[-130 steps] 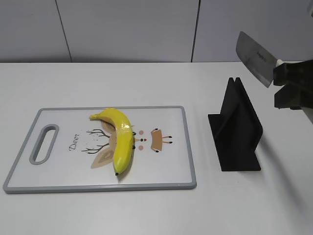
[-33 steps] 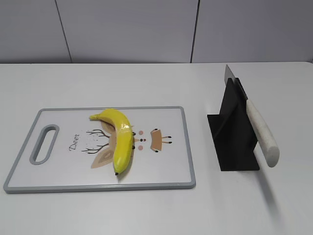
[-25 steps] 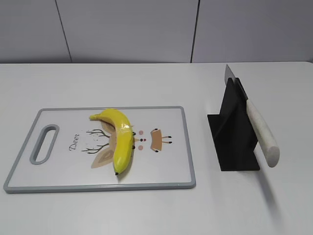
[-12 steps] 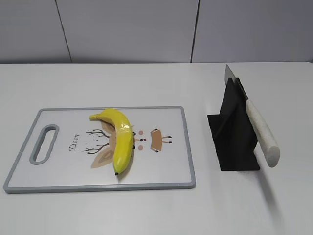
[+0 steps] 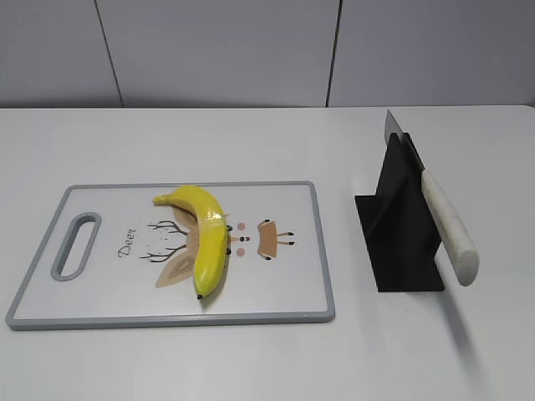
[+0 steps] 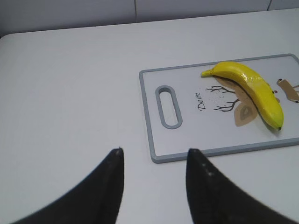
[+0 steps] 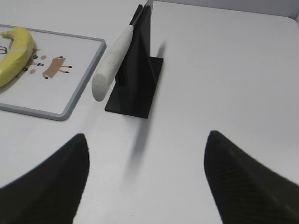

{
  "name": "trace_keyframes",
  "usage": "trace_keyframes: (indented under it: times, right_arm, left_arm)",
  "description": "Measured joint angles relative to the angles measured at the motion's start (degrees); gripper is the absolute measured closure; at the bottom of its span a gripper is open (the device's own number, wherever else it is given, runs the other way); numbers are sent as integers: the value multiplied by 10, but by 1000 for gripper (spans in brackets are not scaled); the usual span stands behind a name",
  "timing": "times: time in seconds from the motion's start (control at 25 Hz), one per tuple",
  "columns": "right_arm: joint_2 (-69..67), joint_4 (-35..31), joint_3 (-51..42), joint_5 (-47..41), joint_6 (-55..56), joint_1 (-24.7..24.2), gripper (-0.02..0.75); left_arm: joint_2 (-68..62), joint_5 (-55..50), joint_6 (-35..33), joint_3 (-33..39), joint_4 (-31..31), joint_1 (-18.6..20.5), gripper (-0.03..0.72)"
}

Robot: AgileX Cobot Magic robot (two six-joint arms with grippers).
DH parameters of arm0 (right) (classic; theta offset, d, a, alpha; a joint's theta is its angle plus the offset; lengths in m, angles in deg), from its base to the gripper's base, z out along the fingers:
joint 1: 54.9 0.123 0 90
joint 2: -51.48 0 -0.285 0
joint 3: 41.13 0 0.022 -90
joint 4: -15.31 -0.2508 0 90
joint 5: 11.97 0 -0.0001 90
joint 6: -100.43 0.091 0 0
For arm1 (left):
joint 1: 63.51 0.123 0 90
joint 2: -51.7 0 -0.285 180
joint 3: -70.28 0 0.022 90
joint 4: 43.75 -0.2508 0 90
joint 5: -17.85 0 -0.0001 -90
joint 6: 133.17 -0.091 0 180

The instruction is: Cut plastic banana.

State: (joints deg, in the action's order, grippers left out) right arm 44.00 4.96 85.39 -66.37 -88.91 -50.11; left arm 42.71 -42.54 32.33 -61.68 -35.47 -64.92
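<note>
A yellow plastic banana [image 5: 206, 236] lies whole on a white cutting board [image 5: 284, 292] with a grey rim and a deer print. It also shows in the left wrist view [image 6: 252, 88] and the right wrist view [image 7: 14, 53]. A knife with a pale handle [image 5: 447, 225] rests in a black stand [image 5: 401, 242], blade tip poking out behind; the handle shows in the right wrist view [image 7: 112, 58]. My left gripper [image 6: 154, 154] is open and empty, near the board's handle end. My right gripper [image 7: 147, 140] is open and empty, in front of the stand. Neither gripper shows in the exterior view.
The board has a handle slot [image 5: 75, 245] at its left end. The white table [image 5: 251, 142] runs back to a grey wall [image 5: 217, 50].
A moment ago my right gripper held the knife up at the right. Now the knife sits in the stand and the gripper is out of the exterior view. My right gripper has opened and moved sideways.
</note>
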Motion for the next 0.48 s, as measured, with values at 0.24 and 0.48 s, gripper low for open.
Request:
trace_keyframes:
  times: [0.24,0.48]
  right_arm:
    - [0,0,0,0,0,-1,156]
    - [0,0,0,0,0,-1,156]
  left_arm:
    - [0,0,0,0,0,0,269]
    - [0,0,0,0,0,0,269]
